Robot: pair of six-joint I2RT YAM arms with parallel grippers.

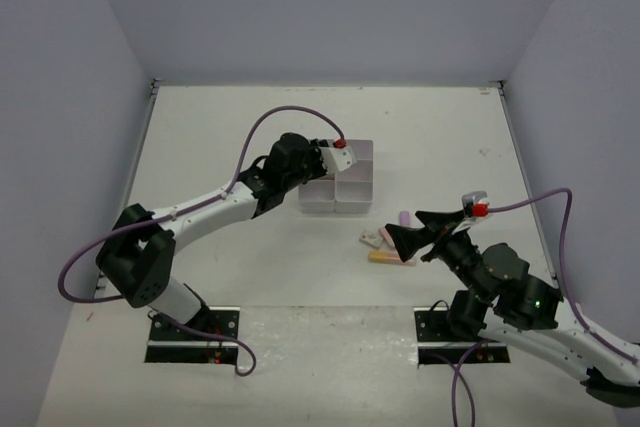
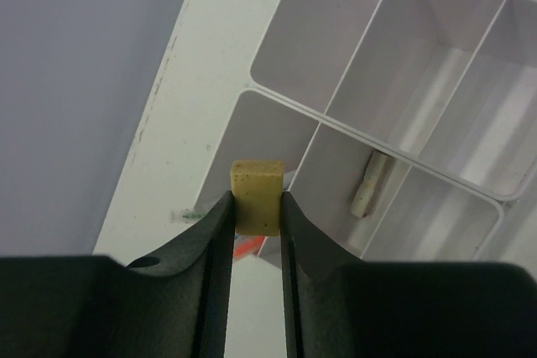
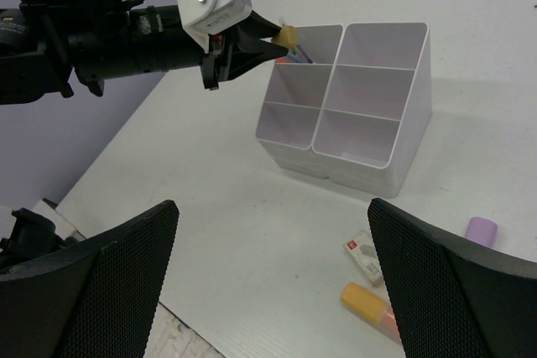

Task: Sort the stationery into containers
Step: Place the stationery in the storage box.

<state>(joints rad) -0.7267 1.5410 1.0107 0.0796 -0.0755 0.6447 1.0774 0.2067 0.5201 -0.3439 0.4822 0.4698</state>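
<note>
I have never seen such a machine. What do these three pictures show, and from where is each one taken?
Two robot arms stand at a white table. One picture looks down from above; the other two come from a camera on each wrist. The left hand is shut on a tan eraser, above a white organizer with six compartments. The right hand hangs open above loose items: an orange marker, a pale eraser and a small lilac piece.

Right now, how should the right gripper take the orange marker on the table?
Across the middle of its barrel, from straight above: the orange marker lies flat with its long sides exposed. The white eraser lies close beside it, so mind that side.
</note>
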